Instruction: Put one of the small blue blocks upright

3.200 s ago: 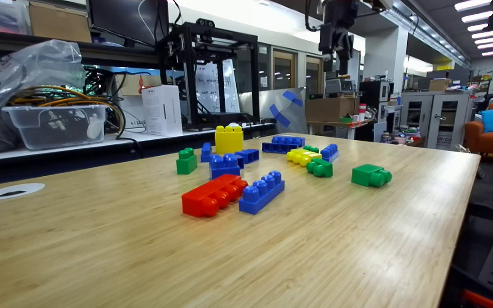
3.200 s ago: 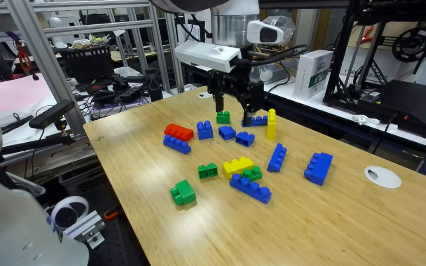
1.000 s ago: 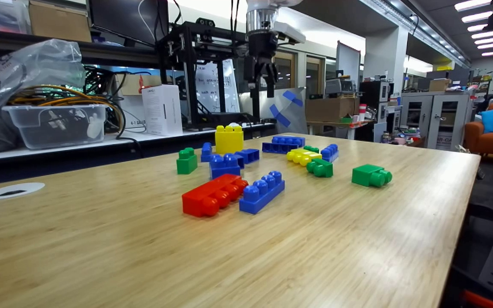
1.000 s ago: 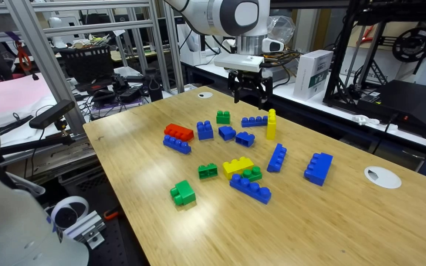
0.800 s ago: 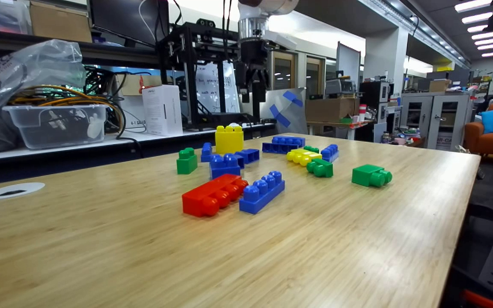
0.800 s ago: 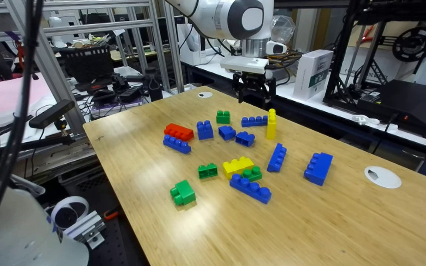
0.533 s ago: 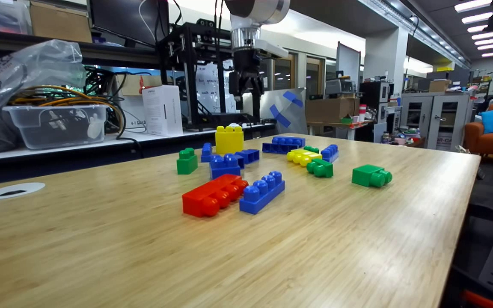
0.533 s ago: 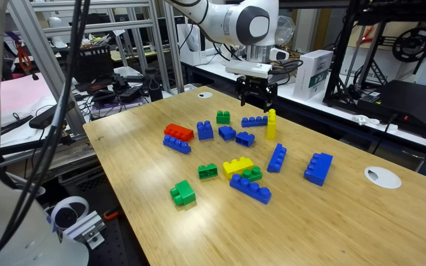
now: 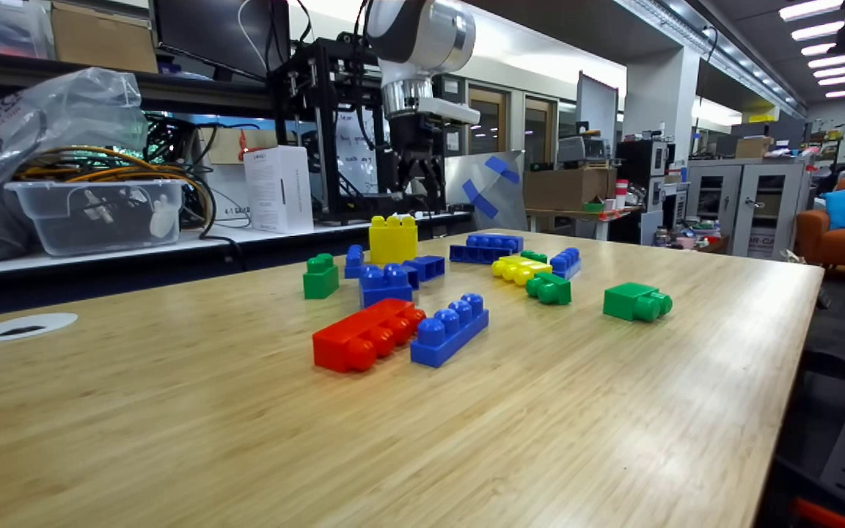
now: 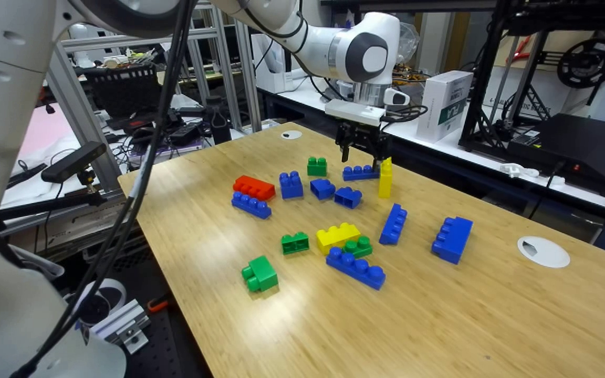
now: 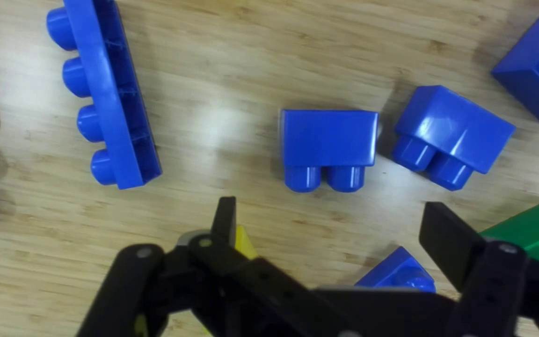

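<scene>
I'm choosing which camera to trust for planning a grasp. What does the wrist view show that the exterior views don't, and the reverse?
Only the wrist view: a near-overhead look, past the hand, at the gap between one small blue block and a second small blue block.

Only the exterior views: the red brick, the white box and the arm above the hand.

Both: those two blocks lying on their sides, the open hand, and the upright yellow brick, mostly hidden behind the hand in the wrist view.

The small blue blocks [image 11: 330, 138] are smooth, glossy plastic, the table [image 9: 540, 425] shiny grained wood, the pincer [image 11: 331, 217] matt.
</scene>
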{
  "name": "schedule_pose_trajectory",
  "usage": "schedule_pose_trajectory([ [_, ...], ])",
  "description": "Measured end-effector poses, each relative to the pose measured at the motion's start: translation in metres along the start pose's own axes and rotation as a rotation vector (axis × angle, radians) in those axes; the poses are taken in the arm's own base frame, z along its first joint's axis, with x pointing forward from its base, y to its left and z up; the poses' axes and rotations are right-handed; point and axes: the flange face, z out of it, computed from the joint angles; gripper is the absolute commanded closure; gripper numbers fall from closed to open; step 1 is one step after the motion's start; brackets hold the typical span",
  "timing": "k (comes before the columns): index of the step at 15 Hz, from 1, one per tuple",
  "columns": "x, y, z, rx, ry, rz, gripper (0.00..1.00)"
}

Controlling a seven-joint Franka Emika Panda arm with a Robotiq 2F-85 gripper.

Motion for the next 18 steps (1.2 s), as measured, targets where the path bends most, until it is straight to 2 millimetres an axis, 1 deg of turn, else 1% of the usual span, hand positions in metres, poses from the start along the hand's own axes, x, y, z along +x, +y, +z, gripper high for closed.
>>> schedule_pose_trajectory([
  [3,0.008,-0.002,0.015,0.003,-0.009,0.002,0.0],
  [8,0.016,0.001,0.034,0.007,-0.023,0.017,0.0],
  [12,0.018,0.001,0.048,0.01,-0.039,0.025,0.0],
  [18,0.018,-0.007,0.066,0.012,-0.074,0.013,0.0],
])
